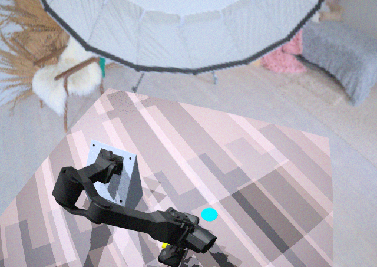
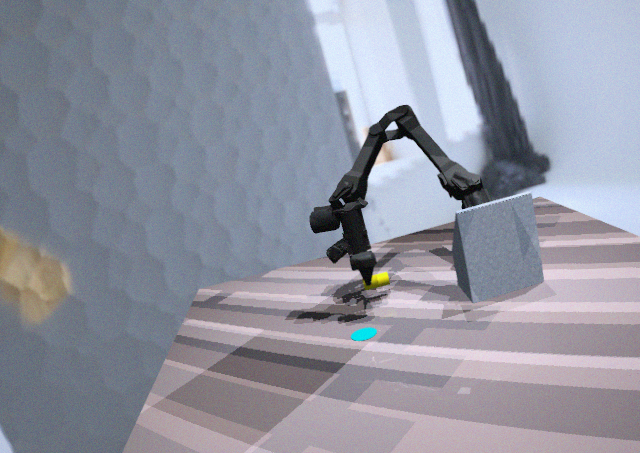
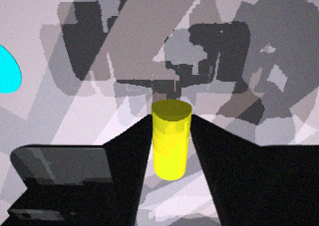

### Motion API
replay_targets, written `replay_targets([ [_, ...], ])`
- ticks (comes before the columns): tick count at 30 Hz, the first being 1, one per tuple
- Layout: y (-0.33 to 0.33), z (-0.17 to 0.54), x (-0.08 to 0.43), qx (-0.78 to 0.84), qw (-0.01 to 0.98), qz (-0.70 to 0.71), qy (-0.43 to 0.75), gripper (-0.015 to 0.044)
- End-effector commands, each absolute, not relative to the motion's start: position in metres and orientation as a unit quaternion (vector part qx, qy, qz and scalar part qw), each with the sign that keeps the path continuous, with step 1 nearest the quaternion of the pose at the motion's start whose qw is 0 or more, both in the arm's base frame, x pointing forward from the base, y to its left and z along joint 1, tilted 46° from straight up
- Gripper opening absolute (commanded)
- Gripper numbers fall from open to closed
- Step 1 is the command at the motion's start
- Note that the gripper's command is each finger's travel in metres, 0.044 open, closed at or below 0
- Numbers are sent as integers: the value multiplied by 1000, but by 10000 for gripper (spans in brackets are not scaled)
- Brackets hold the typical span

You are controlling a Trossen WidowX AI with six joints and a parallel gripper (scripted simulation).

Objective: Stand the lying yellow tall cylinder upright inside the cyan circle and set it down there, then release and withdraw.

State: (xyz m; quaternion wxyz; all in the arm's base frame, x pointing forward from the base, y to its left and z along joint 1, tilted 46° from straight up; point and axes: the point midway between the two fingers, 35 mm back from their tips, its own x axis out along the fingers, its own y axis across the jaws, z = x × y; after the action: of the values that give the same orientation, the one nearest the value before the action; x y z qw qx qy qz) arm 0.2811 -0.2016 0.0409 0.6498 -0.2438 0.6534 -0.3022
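The yellow cylinder (image 1: 165, 245) (image 2: 379, 280) (image 3: 170, 151) lies nearly level between the fingers, seemingly a little above the table in the exterior view. My gripper (image 2: 367, 283) (image 3: 170, 118) is shut on it near one end and points down; the top view hides the fingertips behind the hand. The cyan circle (image 1: 209, 214) (image 2: 363, 334) (image 3: 9, 72) is flat on the table, with nothing on it. It lies off to one side of the gripper, at the left edge of the wrist view.
The grey wedge-shaped base block (image 1: 134, 185) (image 2: 498, 252) stands on the striped table (image 1: 304, 172) (image 2: 465, 417) under the arm's shoulder. The table's far edge lies beyond the gripper in the exterior view. Arm shadows fall around the cylinder.
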Motion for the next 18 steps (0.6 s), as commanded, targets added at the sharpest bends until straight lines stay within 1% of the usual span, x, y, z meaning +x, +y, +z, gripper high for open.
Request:
replay_targets([
  [1, -192, 52, 283, -243, 651, -305, 651, 105],
  [18, -153, 90, 282, -245, 651, -306, 651, 105],
])
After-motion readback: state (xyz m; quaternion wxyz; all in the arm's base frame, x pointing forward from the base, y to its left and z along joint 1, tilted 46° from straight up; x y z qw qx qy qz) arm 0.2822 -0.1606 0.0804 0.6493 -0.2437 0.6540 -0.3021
